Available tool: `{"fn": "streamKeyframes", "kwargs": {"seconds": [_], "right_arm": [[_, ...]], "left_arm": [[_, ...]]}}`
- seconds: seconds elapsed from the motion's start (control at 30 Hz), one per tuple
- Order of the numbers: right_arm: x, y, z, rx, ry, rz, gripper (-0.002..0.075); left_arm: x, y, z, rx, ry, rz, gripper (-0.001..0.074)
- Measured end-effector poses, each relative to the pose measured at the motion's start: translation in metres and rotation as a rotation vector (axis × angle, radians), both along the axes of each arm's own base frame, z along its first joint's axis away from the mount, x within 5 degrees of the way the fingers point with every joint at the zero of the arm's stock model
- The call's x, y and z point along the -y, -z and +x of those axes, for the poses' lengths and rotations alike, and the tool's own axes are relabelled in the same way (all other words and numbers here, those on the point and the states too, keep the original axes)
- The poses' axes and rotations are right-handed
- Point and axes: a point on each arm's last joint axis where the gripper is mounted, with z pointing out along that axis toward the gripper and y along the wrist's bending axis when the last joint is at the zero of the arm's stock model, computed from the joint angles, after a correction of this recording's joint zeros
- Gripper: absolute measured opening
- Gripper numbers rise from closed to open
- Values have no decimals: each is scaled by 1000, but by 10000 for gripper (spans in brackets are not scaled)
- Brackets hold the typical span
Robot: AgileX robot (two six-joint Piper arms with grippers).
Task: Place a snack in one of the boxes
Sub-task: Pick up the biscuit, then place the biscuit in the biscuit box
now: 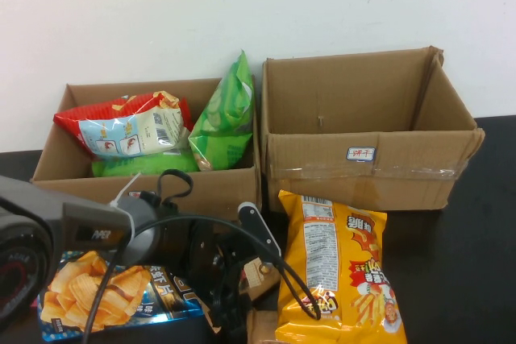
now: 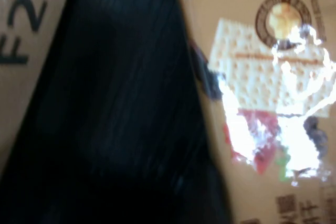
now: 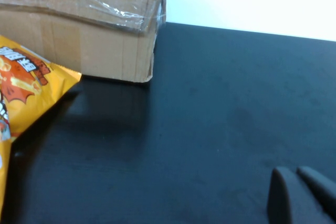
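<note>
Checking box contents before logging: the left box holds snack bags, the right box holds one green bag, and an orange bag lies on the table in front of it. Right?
Not quite. The high view shows the right box empty; the green bag stands in the left box. The orange bag does lie on the table in front of the right box.

My left arm is a grey, rounded housing with small white lettering on a dark band, running into a black jointed wrist. Black cables loop over it, and a white zip tie sticks up. The black left gripper carries a slim black finger with pale screws. My right gripper shows two dark grey rounded fingertips pressed together.
</note>
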Motion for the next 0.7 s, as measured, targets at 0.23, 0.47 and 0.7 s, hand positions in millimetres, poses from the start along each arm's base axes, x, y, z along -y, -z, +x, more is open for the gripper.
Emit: {"fn": "streamKeyframes", "kwargs": {"seconds": [0.23,0.47,0.7], "right_arm": [[0,0,0,0,0,0,-1],[0,0,0,0,0,0,-1],[0,0,0,0,0,0,-1]], "left_arm": [[-1,0,-5,-76,-86,-6,445],[-3,-43,-10,-76,-146,-50,445],[-7,-126,-16,110,-201,-218,445]]}}
